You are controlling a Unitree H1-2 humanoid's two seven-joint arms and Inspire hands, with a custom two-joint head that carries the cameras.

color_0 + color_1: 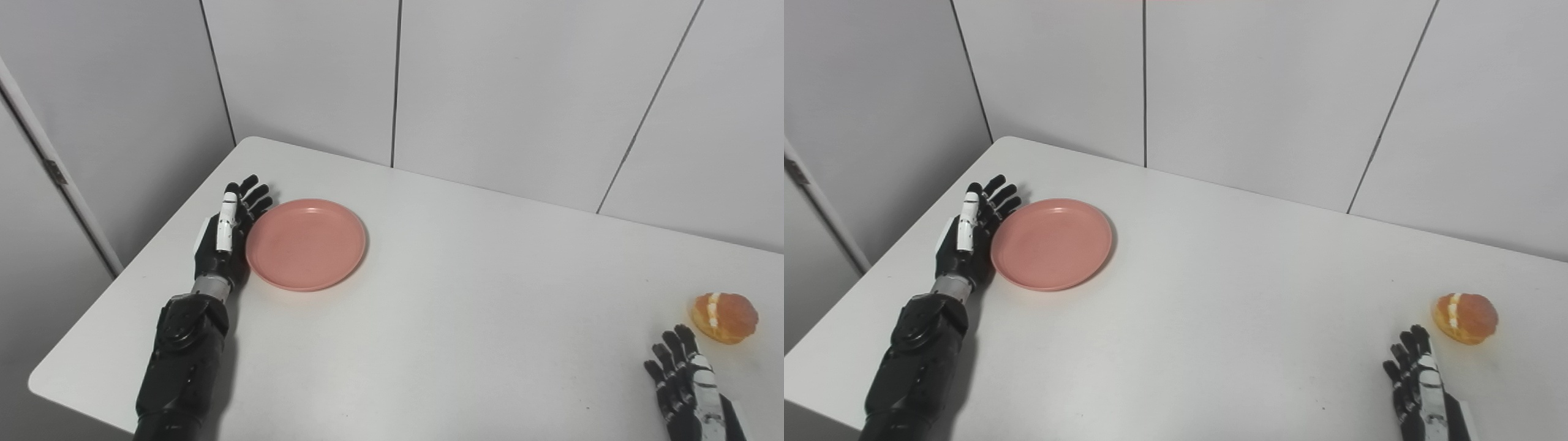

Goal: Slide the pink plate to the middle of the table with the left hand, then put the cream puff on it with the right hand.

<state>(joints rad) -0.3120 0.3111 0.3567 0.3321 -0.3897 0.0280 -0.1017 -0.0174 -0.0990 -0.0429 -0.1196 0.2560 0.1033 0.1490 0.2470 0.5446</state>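
Observation:
The pink plate [306, 242] lies on the left half of the white table [465, 294], with nothing on it. My left hand [228, 229] stands open on edge right against the plate's left rim, fingers stretched toward the back wall. Far to the right sits the cream puff [725, 316], golden brown with a white cream line. My right hand [686, 383] rests open near the front right corner, just in front and left of the puff, not touching it. In the right eye view the plate [1052, 243], the puff [1466, 318] and both hands show the same layout.
Grey wall panels [490, 92] stand close behind the table's far edge. The table's left edge runs just outside my left arm [184, 355]. A wide stretch of bare tabletop lies between the plate and the puff.

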